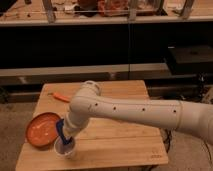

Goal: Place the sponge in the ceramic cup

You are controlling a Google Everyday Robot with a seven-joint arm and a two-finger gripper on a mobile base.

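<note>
The white ceramic cup stands on the wooden table near its front left corner, just right of the orange plate. The blue sponge is upright and tilted at the end of my arm, directly over the cup, and its lower end reaches down to the cup's mouth. My gripper is at the cup's rim against the sponge, mostly hidden by the white wrist and the sponge. The arm reaches in from the right across the table.
An orange plate lies at the table's left edge, touching or nearly touching the cup. A thin orange carrot-like piece lies at the back left. Dark shelving stands behind the table.
</note>
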